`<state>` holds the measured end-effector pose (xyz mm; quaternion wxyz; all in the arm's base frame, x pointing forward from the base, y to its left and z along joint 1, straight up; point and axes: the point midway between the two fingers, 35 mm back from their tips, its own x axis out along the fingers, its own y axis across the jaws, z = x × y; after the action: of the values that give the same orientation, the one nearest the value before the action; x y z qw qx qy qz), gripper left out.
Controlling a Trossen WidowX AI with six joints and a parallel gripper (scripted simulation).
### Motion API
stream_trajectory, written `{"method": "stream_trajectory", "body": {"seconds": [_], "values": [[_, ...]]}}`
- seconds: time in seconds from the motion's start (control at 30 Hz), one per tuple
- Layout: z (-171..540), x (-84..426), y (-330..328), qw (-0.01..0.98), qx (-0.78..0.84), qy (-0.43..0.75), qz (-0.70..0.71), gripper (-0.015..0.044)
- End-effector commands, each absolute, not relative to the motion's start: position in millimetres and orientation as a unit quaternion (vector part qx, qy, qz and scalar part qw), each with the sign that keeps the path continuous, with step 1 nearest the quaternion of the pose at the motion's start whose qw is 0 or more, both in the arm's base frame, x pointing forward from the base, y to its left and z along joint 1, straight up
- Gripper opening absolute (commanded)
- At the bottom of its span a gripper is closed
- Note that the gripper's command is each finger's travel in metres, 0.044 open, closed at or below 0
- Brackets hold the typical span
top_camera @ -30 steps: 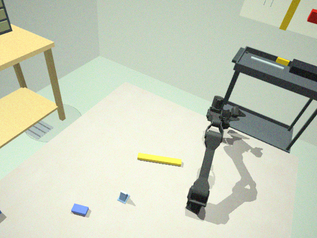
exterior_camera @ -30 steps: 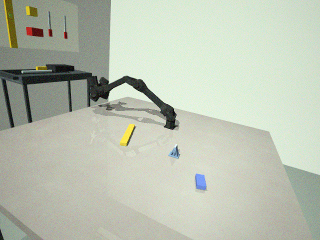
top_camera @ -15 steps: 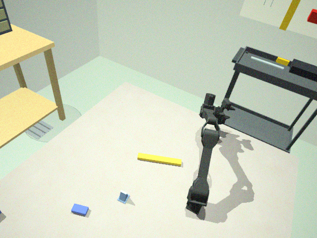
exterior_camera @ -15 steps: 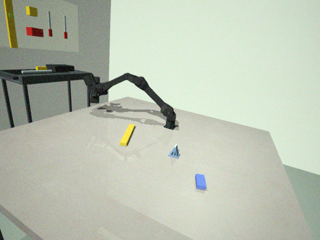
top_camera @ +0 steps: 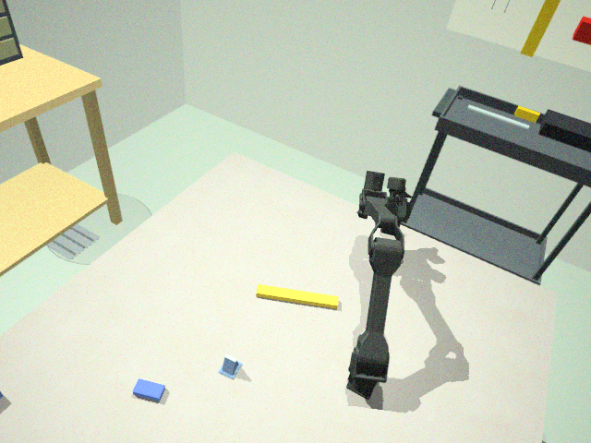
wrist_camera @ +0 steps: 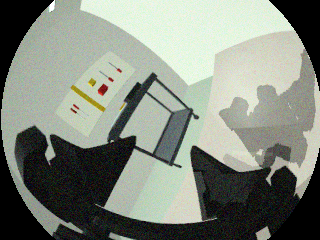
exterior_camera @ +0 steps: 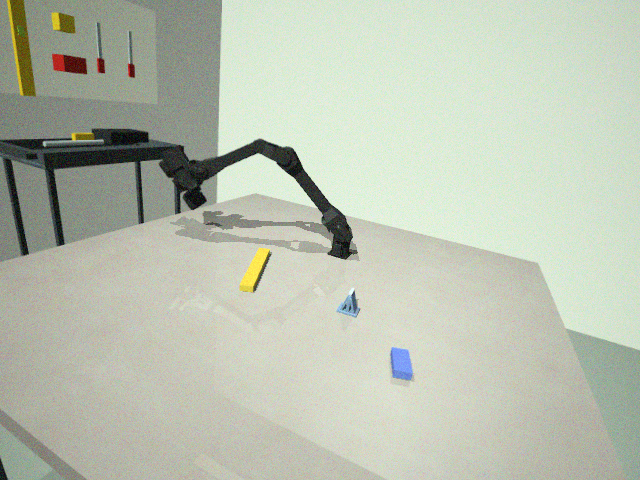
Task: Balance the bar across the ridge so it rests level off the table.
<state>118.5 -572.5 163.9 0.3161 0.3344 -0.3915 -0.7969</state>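
The yellow bar (top_camera: 296, 297) (exterior_camera: 254, 269) lies flat on the table (top_camera: 181, 295) (exterior_camera: 129, 351). The small blue-grey ridge (top_camera: 229, 365) (exterior_camera: 349, 304) stands upright on the table, apart from the bar, with its narrow top edge bare. My gripper (top_camera: 385, 183) (exterior_camera: 178, 181) (wrist_camera: 163, 144) is open, with nothing between its fingers in the wrist view. It is raised above the far part of the table, beyond the bar and well away from the ridge. Neither the bar nor the ridge shows in the wrist view.
A blue block (top_camera: 149, 389) (exterior_camera: 401, 363) lies on the table near the ridge, on the side away from the arm. A dark cart (top_camera: 505, 137) (exterior_camera: 108, 155) (wrist_camera: 172, 135) stands beyond the table edge, behind the gripper. A wooden bench (top_camera: 47, 90) stands at the left in the top view.
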Motion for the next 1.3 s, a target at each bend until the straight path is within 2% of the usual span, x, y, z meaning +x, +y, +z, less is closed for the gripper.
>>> {"method": "stream_trajectory", "body": {"seconds": [0.0,0.6,1.27], "values": [[163.9,138.0,-560.0,0.36,0.337,-0.299,-0.817,0.0315],[149.5,205.8,-497.2,0.523,0.298,0.066,-0.796,0.0315],[131.8,255.1,-399.1,0.66,0.18,0.417,-0.599,0.0315]]}}
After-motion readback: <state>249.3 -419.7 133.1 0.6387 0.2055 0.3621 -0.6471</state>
